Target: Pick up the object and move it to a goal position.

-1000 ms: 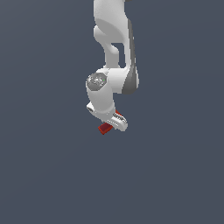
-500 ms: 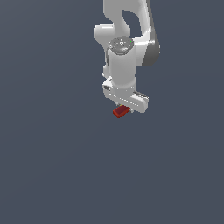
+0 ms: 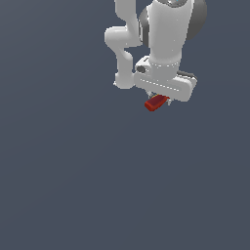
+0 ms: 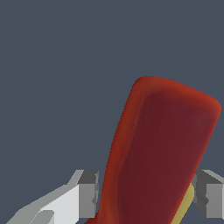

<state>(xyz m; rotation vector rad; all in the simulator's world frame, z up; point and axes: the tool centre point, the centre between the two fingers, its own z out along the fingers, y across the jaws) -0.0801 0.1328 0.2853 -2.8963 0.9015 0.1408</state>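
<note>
While your tool [image 3: 163, 100] grips the red object [image 3: 156, 103], its long body juts out sideways below the fingers [image 4: 87, 194].

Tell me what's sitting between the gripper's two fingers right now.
The red object fills the gap between the fingers of the gripper; a bit of yellow peeks out beside it. The wrist view shows this best.

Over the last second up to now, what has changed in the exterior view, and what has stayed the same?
The arm carried the red object up and toward the exterior view's right. The gripper turned as it went. Nothing was let go: the object stays between the fingers, as the wrist view shows. The plain grey background is unchanged.
</note>
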